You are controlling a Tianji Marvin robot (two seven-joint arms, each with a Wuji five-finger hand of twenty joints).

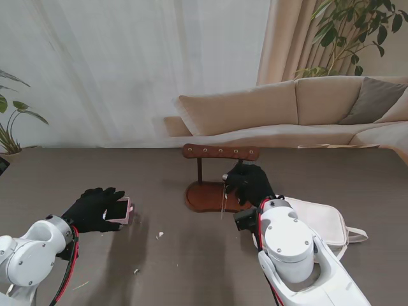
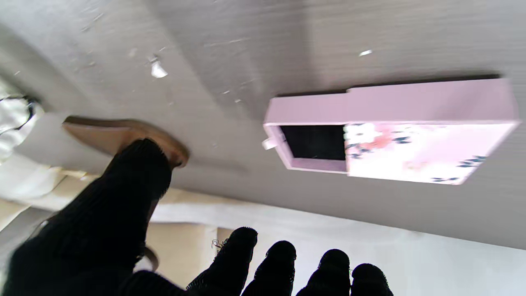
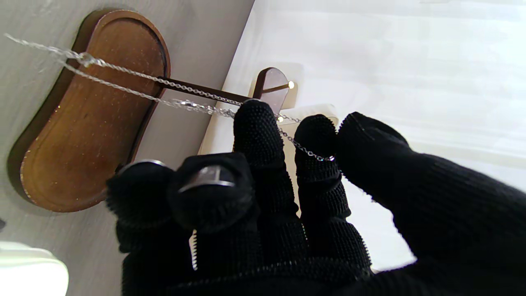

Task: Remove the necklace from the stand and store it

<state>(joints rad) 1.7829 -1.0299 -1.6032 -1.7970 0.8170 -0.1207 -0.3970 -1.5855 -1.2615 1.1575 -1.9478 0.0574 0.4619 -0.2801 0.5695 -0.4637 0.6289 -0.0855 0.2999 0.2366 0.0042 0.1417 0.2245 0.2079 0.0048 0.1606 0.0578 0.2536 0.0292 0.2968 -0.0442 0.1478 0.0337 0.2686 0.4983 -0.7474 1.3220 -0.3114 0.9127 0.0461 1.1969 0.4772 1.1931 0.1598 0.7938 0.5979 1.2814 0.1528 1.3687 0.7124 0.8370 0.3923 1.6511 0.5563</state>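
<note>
A wooden necklace stand [image 1: 220,152] with an oval base [image 3: 90,119] rises mid-table. My right hand [image 1: 252,183] sits just right of its post, shut on the thin silver necklace [image 3: 181,103]. The chain is pinched between thumb and fingers [image 3: 316,152] and hangs in front of the base [image 1: 222,203]. A pink flowered box [image 1: 122,210] lies on the table at the left, its drawer [image 2: 314,142] pulled partly out and showing a black lining. My left hand [image 1: 94,209] hovers beside the box with fingers spread, holding nothing.
A white handbag [image 1: 322,220] lies on the table right of my right arm. Small white scraps [image 1: 159,235] dot the table between the arms. A beige sofa [image 1: 287,108] stands beyond the far table edge.
</note>
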